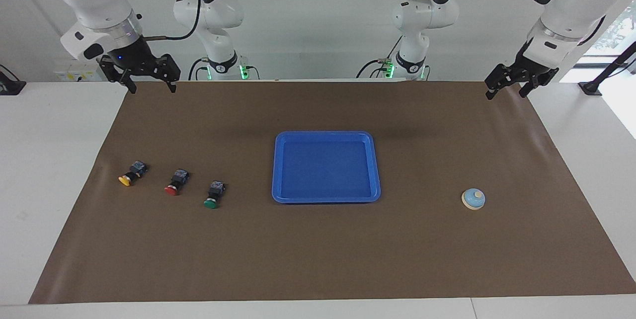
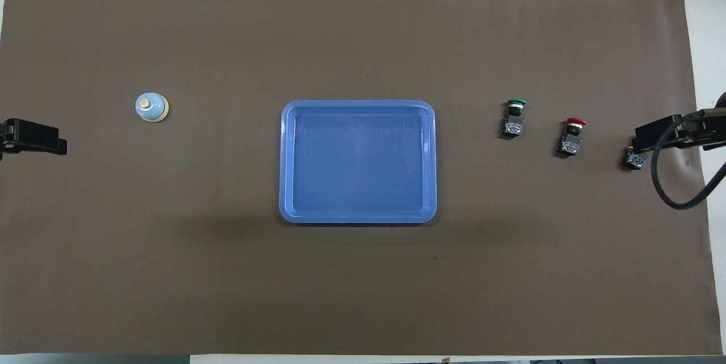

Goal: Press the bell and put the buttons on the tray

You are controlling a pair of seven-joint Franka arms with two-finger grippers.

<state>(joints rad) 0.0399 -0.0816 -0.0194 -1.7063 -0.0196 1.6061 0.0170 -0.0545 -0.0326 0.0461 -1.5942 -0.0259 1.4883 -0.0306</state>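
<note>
The blue tray (image 1: 325,133) (image 2: 357,104) lies empty in the middle of the mat. Three buttons lie on their sides in a row toward the right arm's end: yellow (image 1: 130,174), red (image 1: 176,182) and green (image 1: 214,195), the green one closest to the tray. Seen from overhead, green (image 2: 514,118) and red (image 2: 572,137) show whole, while the yellow one (image 2: 633,159) is partly covered by my right gripper (image 2: 663,134). The bell (image 1: 473,199) (image 2: 151,108) stands toward the left arm's end. My right gripper (image 1: 153,88) and left gripper (image 1: 506,94) (image 2: 34,137) hang open and empty over the middle of the mat's right and left ends.
A brown mat (image 1: 318,259) covers most of the white table (image 1: 59,160). A black cable (image 2: 669,182) loops down from the right arm's wrist. Nothing else lies on the mat between the tray, the buttons and the bell.
</note>
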